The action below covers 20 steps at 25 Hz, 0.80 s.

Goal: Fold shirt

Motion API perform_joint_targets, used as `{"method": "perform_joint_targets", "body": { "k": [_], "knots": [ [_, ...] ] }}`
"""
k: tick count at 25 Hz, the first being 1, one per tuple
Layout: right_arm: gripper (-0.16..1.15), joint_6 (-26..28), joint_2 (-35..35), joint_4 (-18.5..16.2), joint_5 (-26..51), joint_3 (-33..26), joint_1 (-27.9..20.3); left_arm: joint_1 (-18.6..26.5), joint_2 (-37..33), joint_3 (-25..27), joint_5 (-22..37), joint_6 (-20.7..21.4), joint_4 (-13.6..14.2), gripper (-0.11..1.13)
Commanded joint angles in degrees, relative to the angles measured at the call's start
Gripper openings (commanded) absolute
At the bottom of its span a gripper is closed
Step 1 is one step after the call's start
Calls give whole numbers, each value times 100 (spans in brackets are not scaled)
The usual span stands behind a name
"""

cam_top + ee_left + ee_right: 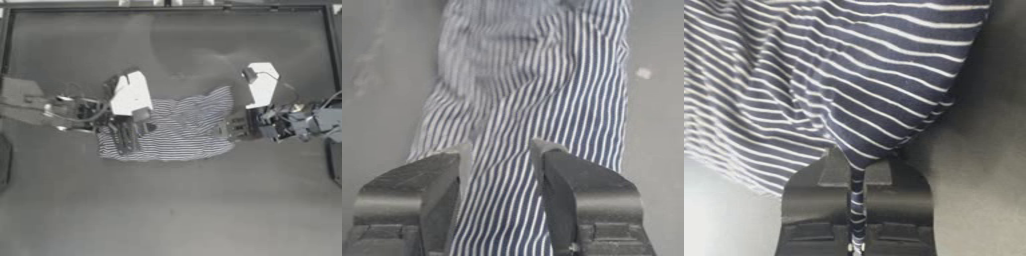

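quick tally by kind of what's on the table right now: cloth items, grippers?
Cloth: 1, the striped shirt, lying bunched at mid-table.
Grippers: 2. The left gripper is over the shirt's left part with jaws apart; the right gripper is at its right edge, jaws shut on a pinch of fabric.
Total: 3.

A robot lab test station: a bare dark worktop fenced by a raised rim, with two cabled robot arms, one reaching in from each side, and no household furnishings in view.
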Motion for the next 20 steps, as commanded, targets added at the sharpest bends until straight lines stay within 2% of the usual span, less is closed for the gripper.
{"method": "perform_joint_targets", "body": {
  "k": [1, 7, 20],
  "knots": [
    [5, -18, -378, -35, 167, -123, 35, -9, 141, -220, -193, -9, 123, 79],
    [5, -18, -483, 0, 176, -185, 79, -9, 677, -492, -325, -9, 255, 79],
    [6, -26, -765, -9, 343, -369, 132, 26, 1397, -650, -738, -9, 281, 79]
  ]
}}
